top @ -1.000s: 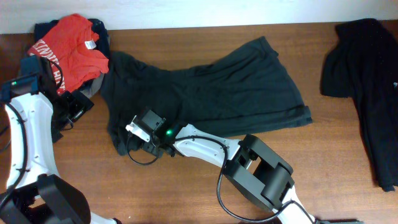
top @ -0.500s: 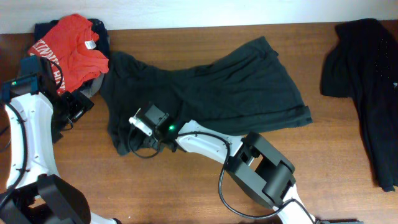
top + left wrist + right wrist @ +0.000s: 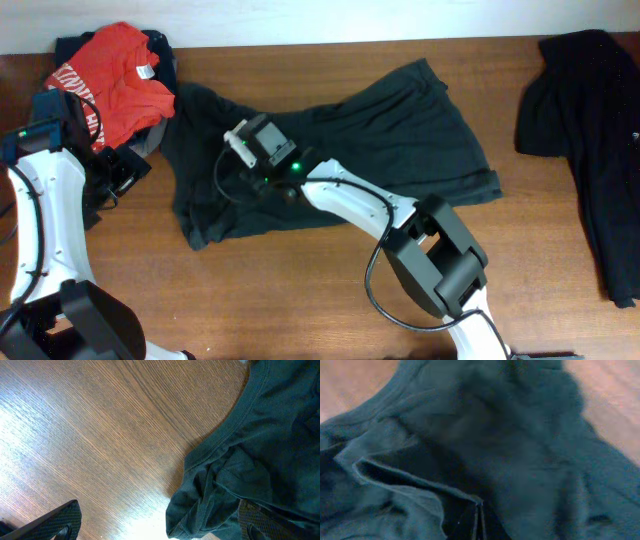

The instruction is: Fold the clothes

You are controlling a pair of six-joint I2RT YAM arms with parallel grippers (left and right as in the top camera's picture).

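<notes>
Item: black T-shirt (image 3: 400, 150), lying crumpled mid-way across the wooden table (image 3: 300, 300), a fold near its left edge pinched in our clenched right gripper (image 3: 476, 521), left gripper (image 3: 120, 172) released beside it; we judge a slow, taut pull best, keeping layers unbunched.

Robotics lab bench, by the look: white-and-black robot arms (image 3: 350, 205) over a brown wood-grain tabletop (image 3: 300, 290), dark cotton T-shirt (image 3: 400, 140) under the right claw (image 3: 477, 520), crumpled red T-shirt heap (image 3: 115, 75) to its left.
</notes>
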